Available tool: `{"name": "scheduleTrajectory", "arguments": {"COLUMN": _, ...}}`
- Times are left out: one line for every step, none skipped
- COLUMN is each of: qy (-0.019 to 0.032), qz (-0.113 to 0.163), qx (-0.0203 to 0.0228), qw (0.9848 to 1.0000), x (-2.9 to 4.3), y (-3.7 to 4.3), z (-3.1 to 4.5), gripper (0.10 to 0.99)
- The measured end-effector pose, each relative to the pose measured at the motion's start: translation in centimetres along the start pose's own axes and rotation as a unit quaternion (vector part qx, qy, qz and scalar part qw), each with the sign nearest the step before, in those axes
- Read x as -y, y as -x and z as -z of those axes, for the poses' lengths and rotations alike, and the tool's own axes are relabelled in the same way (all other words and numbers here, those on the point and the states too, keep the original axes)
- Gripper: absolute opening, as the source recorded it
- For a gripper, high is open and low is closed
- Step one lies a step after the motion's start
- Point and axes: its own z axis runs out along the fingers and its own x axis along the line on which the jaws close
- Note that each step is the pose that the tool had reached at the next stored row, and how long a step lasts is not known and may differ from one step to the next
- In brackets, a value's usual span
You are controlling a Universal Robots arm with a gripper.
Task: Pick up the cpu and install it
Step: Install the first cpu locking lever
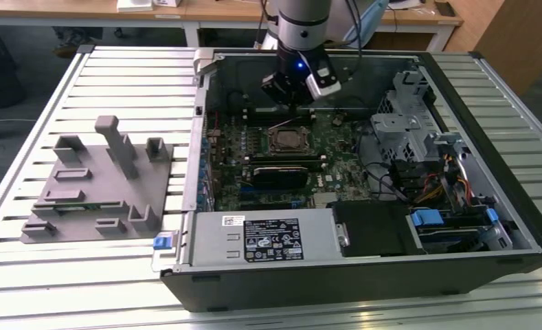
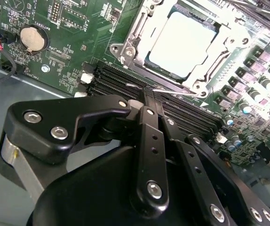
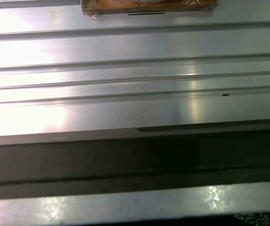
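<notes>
Slatted table [image 1: 115, 82], cpu [image 2: 184, 40] socketed

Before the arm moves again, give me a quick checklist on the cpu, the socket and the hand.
1. cpu lying in the socket, silvery top up: ok.
2. cpu fully level and seated: cannot tell.
3. Socket frame closed over the cpu: ok.
4. hand above the motherboard, apart from the cpu: ok.
5. Hand carrying nothing: ok.
6. Memory slots beside the socket free of parts: ok.
</notes>
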Motion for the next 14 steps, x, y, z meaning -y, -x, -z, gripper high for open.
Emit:
{"name": "scheduleTrajectory", "arguments": {"qy": 0.0, "qz": 0.0, "qx": 0.0, "qw": 1.0, "x": 0.0, "y": 0.04, "z": -0.05, "gripper": 0.106}}
{"name": "scheduleTrajectory", "arguments": {"qy": 0.0, "qz": 0.0, "qx": 0.0, "qw": 1.0, "x": 0.0, "y": 0.09, "z": -0.1, "gripper": 0.106}}
{"name": "scheduleTrajectory", "arguments": {"qy": 0.0, "qz": 0.0, "qx": 0.0, "qw": 1.0, "x": 0.0, "y": 0.12, "z": -0.15, "gripper": 0.106}}
{"name": "scheduleTrajectory", "arguments": {"qy": 0.0, "qz": 0.0, "qx": 0.0, "qw": 1.0, "x": 0.01, "y": 0.14, "z": -0.21, "gripper": 0.106}}
{"name": "scheduleTrajectory", "arguments": {"qy": 0.0, "qz": 0.0, "qx": 0.0, "qw": 1.0, "x": 0.01, "y": 0.16, "z": -0.27, "gripper": 0.106}}
{"name": "scheduleTrajectory", "arguments": {"qy": 0.0, "qz": 0.0, "qx": 0.0, "qw": 1.0, "x": 0.01, "y": 0.18, "z": -0.33, "gripper": 0.106}}
{"name": "scheduleTrajectory", "arguments": {"qy": 0.0, "qz": 0.0, "qx": 0.0, "qw": 1.0, "x": 0.01, "y": 0.21, "z": -0.39, "gripper": 0.106}}
{"name": "scheduleTrajectory", "arguments": {"qy": 0.0, "qz": 0.0, "qx": 0.0, "qw": 1.0, "x": 0.01, "y": 0.23, "z": -0.44, "gripper": 0.106}}
{"name": "scheduleTrajectory", "arguments": {"qy": 0.0, "qz": 0.0, "qx": 0.0, "qw": 1.0, "x": 0.02, "y": 0.26, "z": -0.48, "gripper": 0.106}}
{"name": "scheduleTrajectory", "arguments": {"qy": 0.0, "qz": 0.0, "qx": 0.0, "qw": 1.0, "x": 0.02, "y": 0.27, "z": -0.52, "gripper": 0.106}}
{"name": "scheduleTrajectory", "arguments": {"qy": 0.0, "qz": 0.0, "qx": 0.0, "qw": 1.0, "x": 0.02, "y": 0.29, "z": -0.56, "gripper": 0.106}}
{"name": "scheduleTrajectory", "arguments": {"qy": 0.0, "qz": 0.0, "qx": 0.0, "qw": 1.0, "x": 0.02, "y": 0.31, "z": -0.6, "gripper": 0.106}}
{"name": "scheduleTrajectory", "arguments": {"qy": 0.0, "qz": 0.0, "qx": 0.0, "qw": 1.0, "x": 0.02, "y": 0.32, "z": -0.63, "gripper": 0.106}}
{"name": "scheduleTrajectory", "arguments": {"qy": -0.0001, "qz": 0.0, "qx": 0.0, "qw": 1.0, "x": 0.02, "y": 0.33, "z": -0.66, "gripper": 0.106}}
